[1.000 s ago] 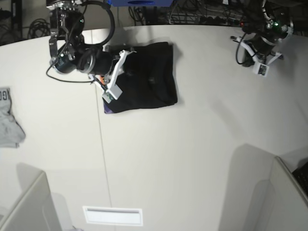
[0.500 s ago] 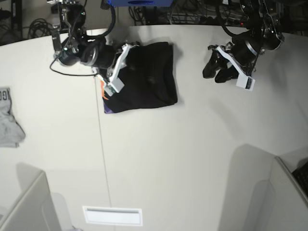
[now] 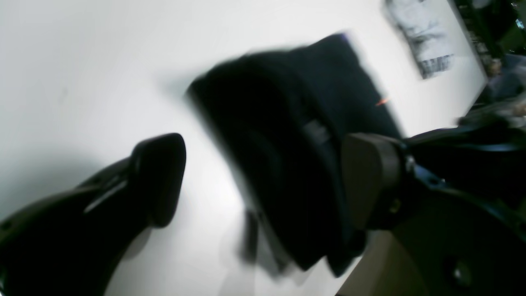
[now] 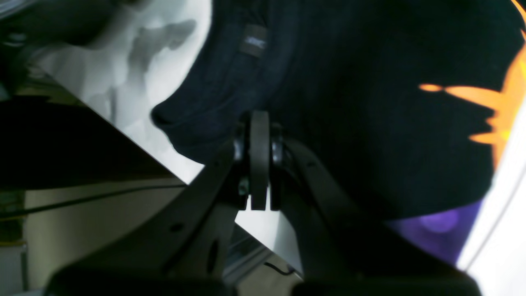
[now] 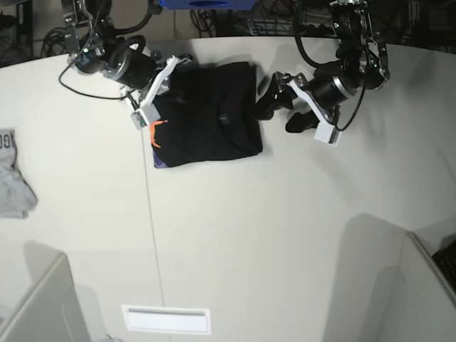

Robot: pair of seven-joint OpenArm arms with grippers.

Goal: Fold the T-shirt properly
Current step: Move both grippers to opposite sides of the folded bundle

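While spreading the left gripper's (image 3: pixel 263 181) jaws open at the black T-shirt's (image 5: pixel 199 132) edge, poises the right gripper's (image 4: pixel 259 123) closed jaws over it.

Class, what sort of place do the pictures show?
Probably a robotics workspace: two robot arms reach over a white table, with a black T-shirt and a grey garment on it.

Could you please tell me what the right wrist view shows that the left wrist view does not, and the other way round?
Only the right wrist view shows the right gripper with its fingers shut, and a small label on the cloth.

Only the left wrist view shows the left gripper's spread fingers and the grey garment with dark lettering.

Both share the black T-shirt, bits of its orange and purple print, and the pale tabletop.
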